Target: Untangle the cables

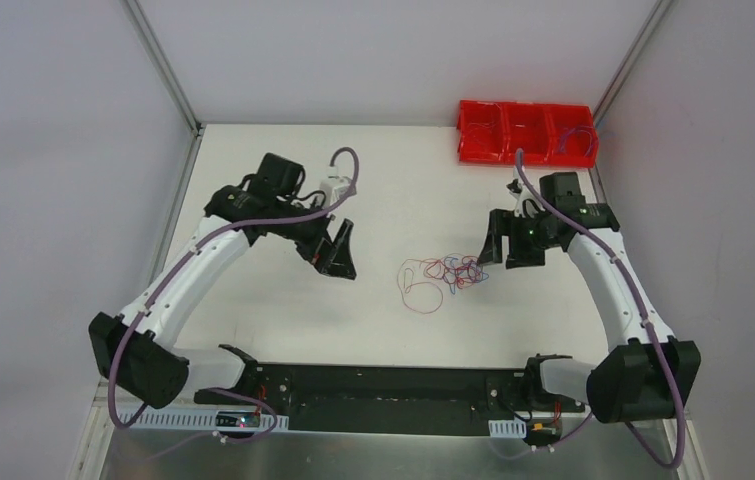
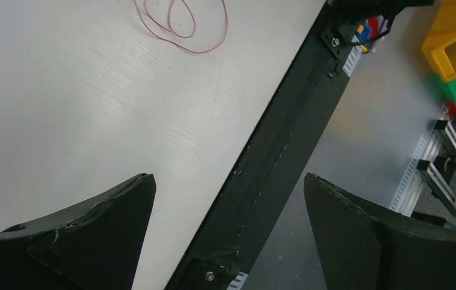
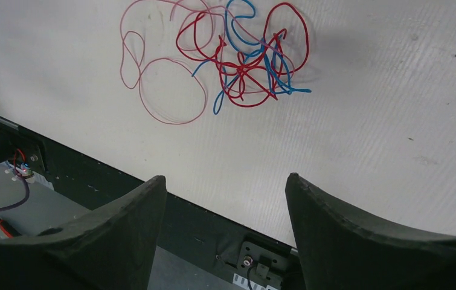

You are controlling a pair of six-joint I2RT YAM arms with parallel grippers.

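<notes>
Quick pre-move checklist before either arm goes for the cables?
1. Left gripper open, nothing held: ok.
2. Right gripper open, nothing held: ok.
3. Cables fully in the right wrist view: not ok, the top edge cuts them off a little.
4. Cables in the left wrist view: not ok, only a pale loop shows at the top edge.
5. Cables apart from the red bin and from both grippers: ok.
6. Which strand lies on top where red and blue cross: cannot tell.
</notes>
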